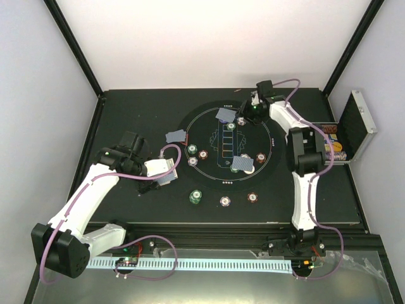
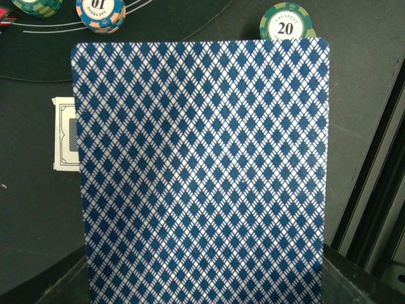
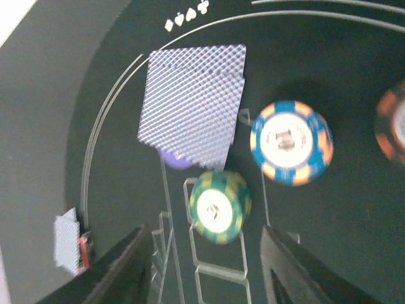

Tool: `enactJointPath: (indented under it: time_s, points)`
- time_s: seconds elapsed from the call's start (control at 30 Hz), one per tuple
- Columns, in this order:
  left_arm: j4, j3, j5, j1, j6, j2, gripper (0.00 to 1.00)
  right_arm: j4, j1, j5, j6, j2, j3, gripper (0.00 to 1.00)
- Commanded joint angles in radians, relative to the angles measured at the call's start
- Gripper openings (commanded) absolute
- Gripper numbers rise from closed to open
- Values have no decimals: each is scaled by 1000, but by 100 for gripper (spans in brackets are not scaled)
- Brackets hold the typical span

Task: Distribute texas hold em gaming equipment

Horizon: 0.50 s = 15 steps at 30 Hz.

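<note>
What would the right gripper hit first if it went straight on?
The right gripper would probably meet the green chip first, just ahead between its open jaws; the face-down cards lie beyond. Depth is unclear.

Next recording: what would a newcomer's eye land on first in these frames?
A blue-backed card, clamped in the left gripper, fills just over half the left wrist view. The round black mat is dotted with cards and chips, and the right gripper stands open by a green chip at its far side.

Left wrist: card fills middle of frame, bottom cut off, covers lower part of green 20 chip. Right wrist blurry: chip numbers unreadable, purple button mostly under cards, red chip clipped at edge.
</note>
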Motion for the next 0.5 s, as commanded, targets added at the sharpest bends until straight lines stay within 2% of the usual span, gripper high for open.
enactJointPath:
  time_s: [0.0,0.13,0.3,0.47]
  points:
    - [-16,29,1,2,-6,-26,2,93,1,19,2,-275,-212,53]
    - [-17,30,5,2,-3,-38,2,250,67,-49,60,-485,-501,66]
    - [-21,33,19,2,-3,-40,2,446,236,-134,179,-683,-792,72]
    - [-20,28,22,2,2,-41,2,625,456,-175,302,-774,-955,75]
